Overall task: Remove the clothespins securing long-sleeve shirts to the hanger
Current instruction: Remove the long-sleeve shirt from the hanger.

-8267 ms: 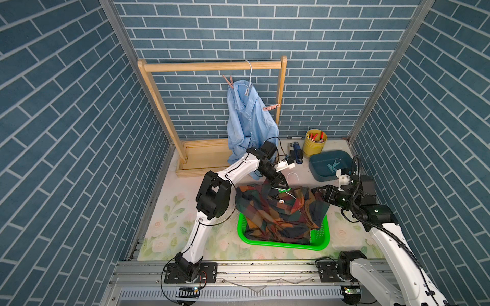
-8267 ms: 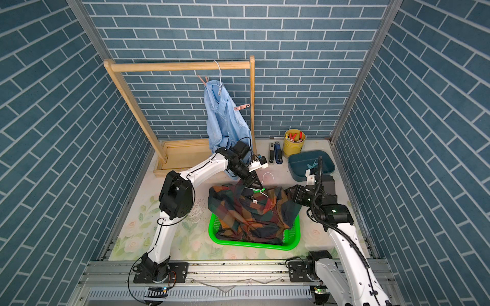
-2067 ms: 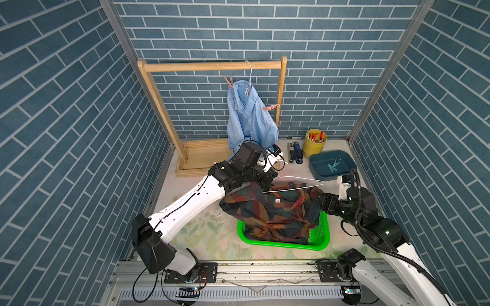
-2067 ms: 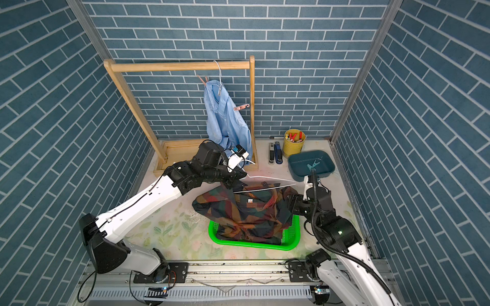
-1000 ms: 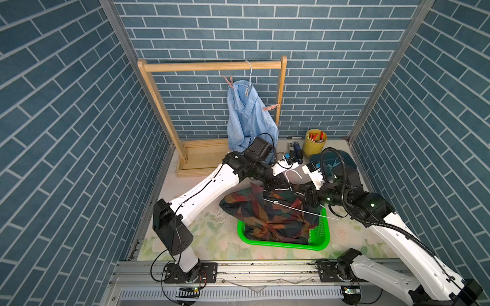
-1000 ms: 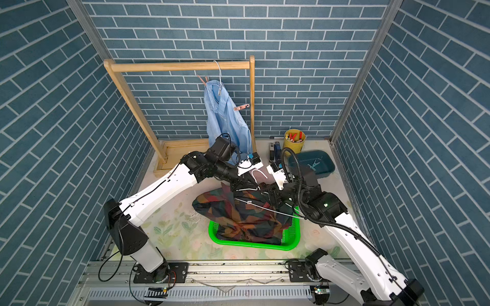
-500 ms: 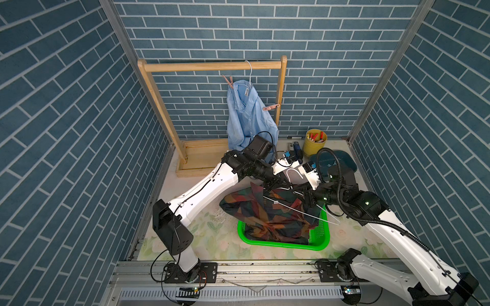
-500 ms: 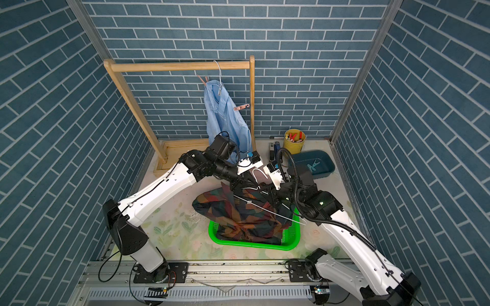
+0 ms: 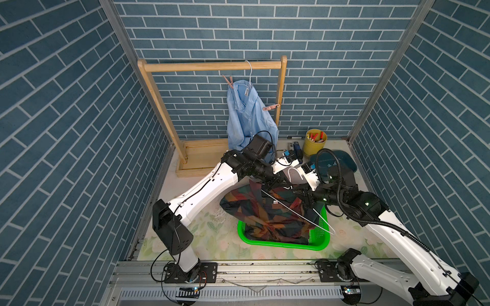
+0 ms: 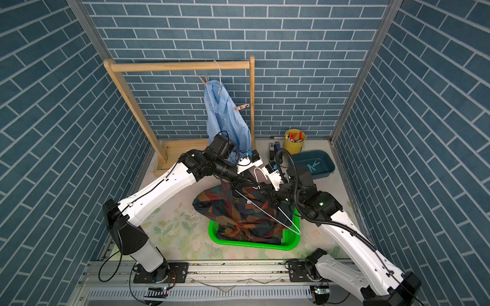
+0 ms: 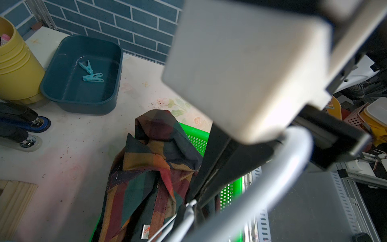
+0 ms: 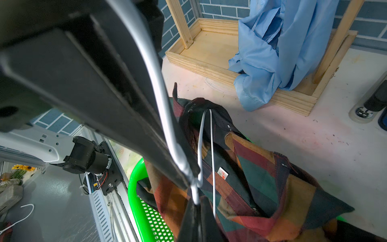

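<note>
R gripper (image 9: 298,192) has swung in from beside the basket & its jaws have closed on the white wire hanger (image 12: 163,94) at the neck. It sits just beside L gripper (image 9: 284,183), also clamped on that hanger. Plaid shirt (image 9: 252,209) droops off it into the green basket (image 9: 291,245). 2 teal clothespins (image 11: 91,73) lie in the dark tray (image 11: 83,104). 2 pink clothespins (image 9: 229,80) are still pinned to the blue shirt (image 9: 246,119) hanging on the wooden rack (image 9: 212,66).

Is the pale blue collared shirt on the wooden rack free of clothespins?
No: in a top view two salmon pink plastic clothespins grip the pale blue collared shirt on its hanger.
</note>
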Controlling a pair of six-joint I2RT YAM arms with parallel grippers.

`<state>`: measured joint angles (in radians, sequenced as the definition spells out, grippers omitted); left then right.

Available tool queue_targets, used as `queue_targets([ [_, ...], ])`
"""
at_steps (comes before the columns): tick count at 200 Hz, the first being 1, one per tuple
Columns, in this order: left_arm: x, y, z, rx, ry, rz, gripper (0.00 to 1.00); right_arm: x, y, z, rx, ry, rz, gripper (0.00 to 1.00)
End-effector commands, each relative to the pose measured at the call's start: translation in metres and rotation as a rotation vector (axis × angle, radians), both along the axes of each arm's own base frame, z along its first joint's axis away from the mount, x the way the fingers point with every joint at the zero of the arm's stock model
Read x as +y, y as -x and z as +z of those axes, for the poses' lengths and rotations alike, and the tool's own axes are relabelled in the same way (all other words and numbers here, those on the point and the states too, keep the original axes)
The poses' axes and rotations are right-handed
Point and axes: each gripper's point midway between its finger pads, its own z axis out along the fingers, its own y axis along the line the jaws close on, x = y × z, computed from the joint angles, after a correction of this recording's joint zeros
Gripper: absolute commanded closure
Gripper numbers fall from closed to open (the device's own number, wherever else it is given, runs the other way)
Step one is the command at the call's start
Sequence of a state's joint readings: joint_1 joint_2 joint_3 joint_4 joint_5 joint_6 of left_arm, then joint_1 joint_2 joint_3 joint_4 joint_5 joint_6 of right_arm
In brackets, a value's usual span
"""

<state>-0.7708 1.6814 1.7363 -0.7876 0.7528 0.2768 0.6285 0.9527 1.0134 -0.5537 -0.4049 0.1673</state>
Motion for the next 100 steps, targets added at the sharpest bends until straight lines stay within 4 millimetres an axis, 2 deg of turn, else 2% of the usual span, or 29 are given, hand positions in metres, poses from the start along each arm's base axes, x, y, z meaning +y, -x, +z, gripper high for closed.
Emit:
queue_targets([
  [1, -0.003, -0.004, 0.002, -0.011, 0.007, 0.004, 0.92, -0.005, 0.002, 0.004, -0.027, -0.002, -0.011, 1.0],
  [48, 0.001, -0.018, 0.005, -0.029, 0.016, 0.049, 0.61, -0.022, 0.015, -0.001, -0.028, 0.027, -0.044, 1.0],
  [77, 0.007, -0.019, 0.014, -0.049, 0.051, 0.037, 0.53, -0.033, 0.024, -0.001, -0.031, 0.038, -0.06, 1.0],
  [100, 0.012, -0.023, 0.018, -0.056, 0.066, 0.051, 0.49, -0.043, 0.029, 0.007, -0.054, 0.049, -0.084, 1.0],
])
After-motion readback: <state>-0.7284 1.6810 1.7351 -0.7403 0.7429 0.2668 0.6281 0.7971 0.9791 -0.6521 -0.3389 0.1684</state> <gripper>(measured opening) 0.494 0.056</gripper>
